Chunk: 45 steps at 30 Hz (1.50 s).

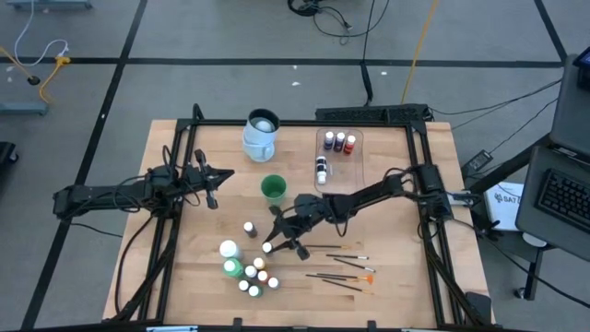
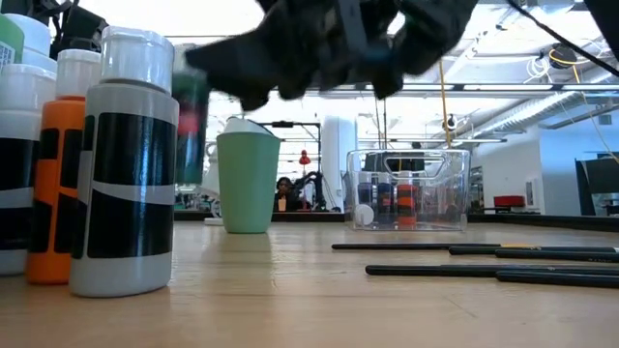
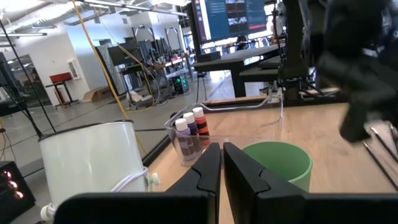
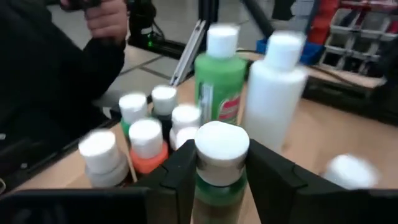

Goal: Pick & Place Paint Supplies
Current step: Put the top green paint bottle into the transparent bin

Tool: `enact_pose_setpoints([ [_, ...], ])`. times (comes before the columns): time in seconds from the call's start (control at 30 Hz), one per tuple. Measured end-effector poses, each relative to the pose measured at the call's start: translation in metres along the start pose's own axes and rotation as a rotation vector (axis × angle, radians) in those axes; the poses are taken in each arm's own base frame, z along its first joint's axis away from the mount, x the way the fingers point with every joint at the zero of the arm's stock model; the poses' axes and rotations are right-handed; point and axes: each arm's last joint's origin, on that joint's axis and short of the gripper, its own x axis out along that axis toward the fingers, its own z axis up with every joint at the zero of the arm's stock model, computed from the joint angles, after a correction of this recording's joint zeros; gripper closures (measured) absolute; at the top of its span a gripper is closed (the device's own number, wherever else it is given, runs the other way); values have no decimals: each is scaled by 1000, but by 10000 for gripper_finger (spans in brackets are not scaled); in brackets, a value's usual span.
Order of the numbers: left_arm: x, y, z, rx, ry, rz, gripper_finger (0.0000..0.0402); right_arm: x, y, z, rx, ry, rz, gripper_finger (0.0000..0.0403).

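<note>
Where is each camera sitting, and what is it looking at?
High view: overhead, facing down; both arms, green cup.
Low view: tabletop level, facing the room; blurred arm overhead, brushes.
Left wrist: behind shut left gripper, facing the clear tub.
Right wrist: right gripper around a small green bottle.
All but the right wrist show the cup.
</note>
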Motion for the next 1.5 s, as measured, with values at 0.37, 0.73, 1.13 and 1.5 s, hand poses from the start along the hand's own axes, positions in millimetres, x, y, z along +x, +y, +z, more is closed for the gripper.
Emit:
enact_pose_setpoints([
  [0.37,0,0,0,-1,3,-1,378,-95,25,101,-84,100,-211,297],
  [0.73,0,0,0,-1,4,8,378,-204,46,69,-86,89,-695,294],
  [1.13,0,2,1,16,7,79,378,-256,23,-38,102,54,-1044,293],
  [1.5,0,3,1,16,6,90,378,-260,2,-68,170,102,-1086,293],
])
